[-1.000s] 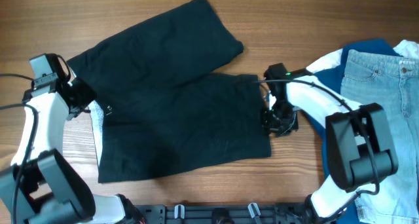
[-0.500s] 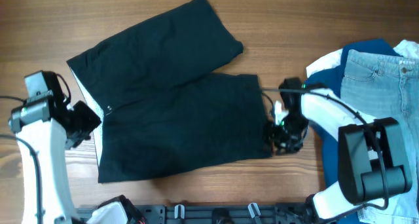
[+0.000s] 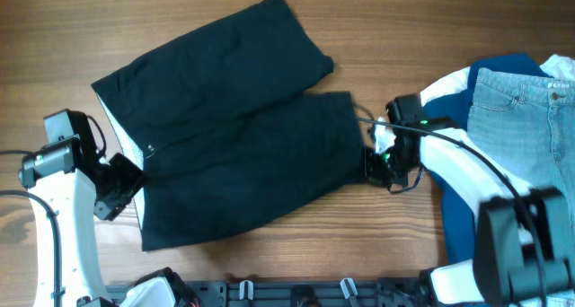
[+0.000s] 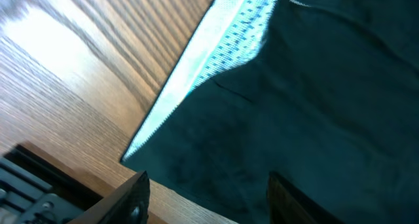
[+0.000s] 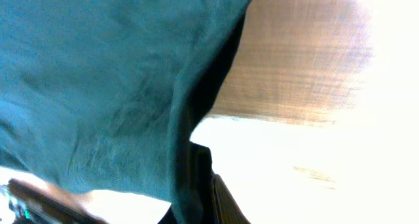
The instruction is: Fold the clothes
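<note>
Black shorts (image 3: 225, 136) spread flat at centre of table (image 3: 422, 38), white lining (image 4: 209, 60) showing at the 9 o'clock waist. Left gripper (image 3: 119, 183): fingers (image 4: 134, 199) apart over that waist edge, tips cropped. Right gripper (image 3: 379, 166): clamped on the 3 o'clock leg hem, jaws partly hidden by the cloth.

One black shorts (image 3: 225, 127), one denim jeans (image 3: 521, 118), one blue garment (image 3: 514, 63), one wooden table (image 3: 404, 29)

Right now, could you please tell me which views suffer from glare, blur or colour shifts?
Overhead: evenly lit, but the moving right arm is blurred. Right wrist: the wooden table is partly blown out to white, and the plain black fabric shorts read teal. Left wrist: the shorts look teal-tinted, their white lining bluish and soft.
</note>
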`<action>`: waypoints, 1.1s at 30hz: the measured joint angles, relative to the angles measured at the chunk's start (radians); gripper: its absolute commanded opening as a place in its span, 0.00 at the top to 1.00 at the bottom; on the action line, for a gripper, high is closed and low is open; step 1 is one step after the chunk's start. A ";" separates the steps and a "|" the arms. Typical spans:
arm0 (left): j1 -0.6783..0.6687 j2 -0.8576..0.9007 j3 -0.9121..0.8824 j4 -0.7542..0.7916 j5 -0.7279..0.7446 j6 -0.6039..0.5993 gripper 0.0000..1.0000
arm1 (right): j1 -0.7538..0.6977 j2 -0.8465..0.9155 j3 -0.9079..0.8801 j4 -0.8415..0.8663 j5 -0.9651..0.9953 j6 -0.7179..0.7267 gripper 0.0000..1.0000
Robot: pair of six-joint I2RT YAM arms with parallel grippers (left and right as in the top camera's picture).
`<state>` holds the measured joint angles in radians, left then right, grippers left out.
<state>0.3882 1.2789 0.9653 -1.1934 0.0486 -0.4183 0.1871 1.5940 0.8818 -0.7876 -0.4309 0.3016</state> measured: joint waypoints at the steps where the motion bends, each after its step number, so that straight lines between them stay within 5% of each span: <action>1: 0.000 0.000 -0.014 0.006 0.003 -0.014 0.41 | 0.000 -0.040 0.022 0.018 0.017 0.010 0.96; 11: 0.000 0.107 -0.141 0.059 0.070 -0.122 0.44 | 0.000 -0.136 0.043 0.164 0.047 0.145 0.96; 15: -0.005 0.171 -0.185 0.075 0.088 -0.146 0.37 | 0.000 -0.136 0.043 0.168 0.047 0.155 0.96; 22: -0.187 0.201 -0.239 0.106 0.109 -0.198 0.36 | 0.000 -0.136 0.043 0.172 0.047 0.159 0.96; 25: -0.251 0.225 -0.293 0.119 0.111 -0.253 0.55 | 0.000 -0.136 0.043 0.178 0.047 0.159 0.96; 29: -0.258 0.241 -0.329 0.135 0.107 -0.283 0.47 | 0.000 -0.136 0.043 0.182 0.047 0.159 0.96; 31: -0.258 0.241 -0.329 0.141 0.102 -0.287 0.51 | 0.000 -0.136 0.043 0.183 0.047 0.159 0.96; 32: -0.258 0.241 -0.329 0.151 0.099 -0.288 0.58 | 0.000 -0.136 0.043 0.183 0.047 0.159 0.96; 33: -0.258 0.241 -0.330 0.155 0.099 -0.291 0.78 | 0.000 -0.136 0.043 0.183 0.047 0.159 0.96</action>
<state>0.1299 1.5204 0.6357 -1.0386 0.1478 -0.7094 0.1871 1.4582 0.9249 -0.6041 -0.3836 0.4606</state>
